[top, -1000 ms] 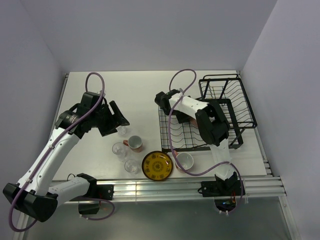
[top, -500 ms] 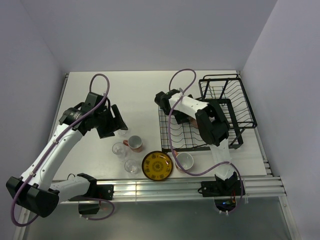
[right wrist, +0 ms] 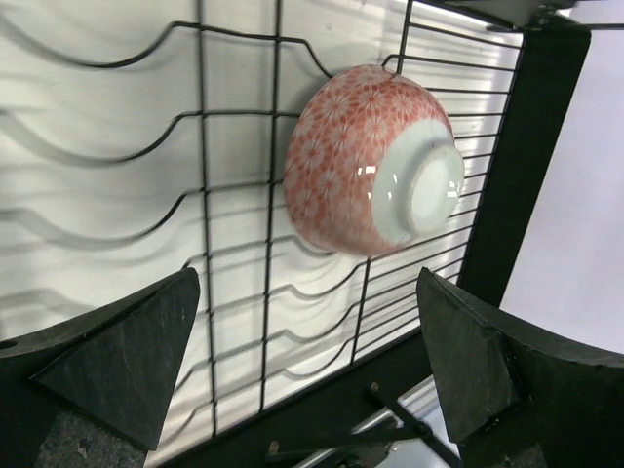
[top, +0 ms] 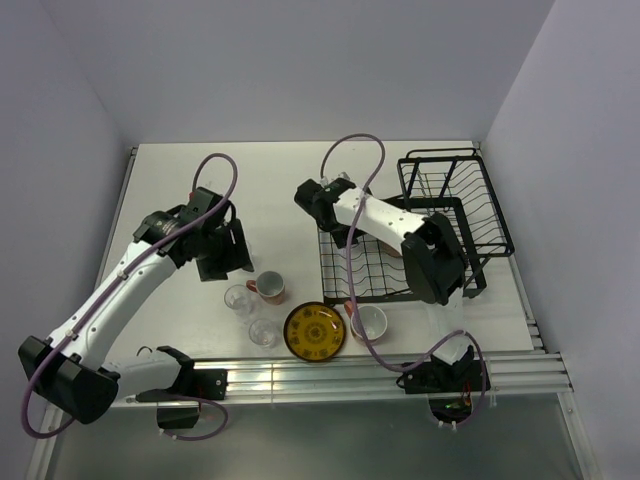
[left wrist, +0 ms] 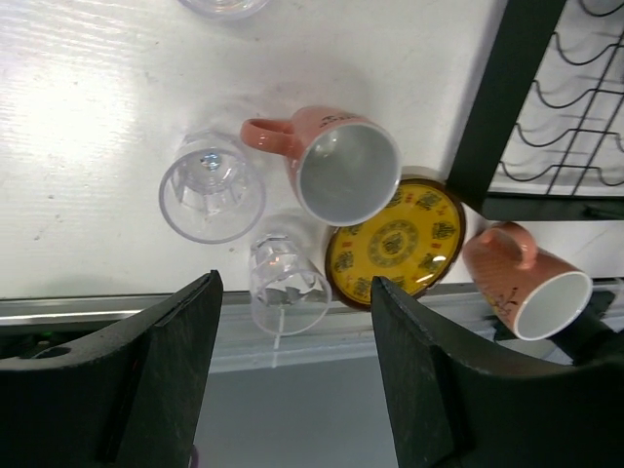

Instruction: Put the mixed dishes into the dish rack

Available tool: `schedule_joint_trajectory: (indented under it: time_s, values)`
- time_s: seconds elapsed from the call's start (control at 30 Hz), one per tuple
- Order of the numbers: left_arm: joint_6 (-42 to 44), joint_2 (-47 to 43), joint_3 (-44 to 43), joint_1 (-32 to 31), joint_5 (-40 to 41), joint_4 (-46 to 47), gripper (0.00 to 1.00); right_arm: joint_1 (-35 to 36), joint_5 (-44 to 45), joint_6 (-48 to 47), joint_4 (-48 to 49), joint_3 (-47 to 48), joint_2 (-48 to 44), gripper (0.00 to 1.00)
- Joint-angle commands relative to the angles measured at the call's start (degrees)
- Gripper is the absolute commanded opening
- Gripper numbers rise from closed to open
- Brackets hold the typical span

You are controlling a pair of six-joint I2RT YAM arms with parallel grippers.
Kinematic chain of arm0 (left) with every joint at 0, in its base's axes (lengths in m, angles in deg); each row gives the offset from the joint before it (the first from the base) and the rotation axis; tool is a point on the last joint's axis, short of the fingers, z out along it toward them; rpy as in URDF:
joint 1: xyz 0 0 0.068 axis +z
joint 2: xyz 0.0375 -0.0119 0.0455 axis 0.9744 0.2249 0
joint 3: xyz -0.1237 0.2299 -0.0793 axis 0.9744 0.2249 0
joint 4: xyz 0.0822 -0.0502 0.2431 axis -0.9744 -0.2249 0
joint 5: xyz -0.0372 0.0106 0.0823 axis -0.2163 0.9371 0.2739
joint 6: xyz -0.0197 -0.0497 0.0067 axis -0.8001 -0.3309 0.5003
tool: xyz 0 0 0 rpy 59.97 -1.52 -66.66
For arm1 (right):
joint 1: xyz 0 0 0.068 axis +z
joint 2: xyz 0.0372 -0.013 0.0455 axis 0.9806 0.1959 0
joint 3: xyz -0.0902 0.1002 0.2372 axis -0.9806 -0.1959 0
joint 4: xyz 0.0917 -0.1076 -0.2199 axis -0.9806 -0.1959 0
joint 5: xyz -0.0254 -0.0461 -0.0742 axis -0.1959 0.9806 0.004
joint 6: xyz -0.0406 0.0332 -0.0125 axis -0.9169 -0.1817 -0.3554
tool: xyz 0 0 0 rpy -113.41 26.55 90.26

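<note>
So, the left end effector point(left wrist: 292, 288) is being held wide open with nothing gripped between its black fingers point(left wrist: 171, 361), and it is hovering over the cluster of dishes at the near edge of the white worktop point(top: 270, 180). Right under it, a salmon-pink mug with a white inside point(left wrist: 336, 166) is sitting upright, its handle pointing away from the round yellow dark-patterned plate point(left wrist: 395, 244) just beside it. A small clear faceted glass point(left wrist: 212, 195) is standing next to that handle, and a second clear glass point(left wrist: 286, 283) is sitting closer to the worktop edge, just beside the plate. A third clear glass point(left wrist: 224, 5) is being cut off by the top of the left wrist view. The second salmon-pink mug point(left wrist: 526, 283) is sitting on the other side of the plate, near the corner of the black wire dish rack point(top: 375, 270).

The right end effector point(right wrist: 307, 278) is likewise being held wide open and empty, poised above the rack's low wavy-slotted tray. The pink flower-patterned bowl point(right wrist: 370, 161) is lying in that tray, tipped on the wires so its white foot ring is being shown to the wrist camera. The taller wire basket section point(top: 455, 190) is standing at the tray's far side.
</note>
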Motion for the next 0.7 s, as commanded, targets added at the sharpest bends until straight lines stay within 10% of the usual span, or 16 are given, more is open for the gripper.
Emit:
schedule_joint_trajectory:
  time_s: [0.0,0.67]
  values:
    - [1.73,0.32,-1.66,-1.06,3.72,-1.63,0.67,2.22,-1.66,1.02,0.76,1.35,-6.9,1.0]
    - [2.43,13.24,1.51,-4.67,3.19,8.74,0.47,8.55,-8.7,7.53,-12.07,16.2,-26.84,0.99]
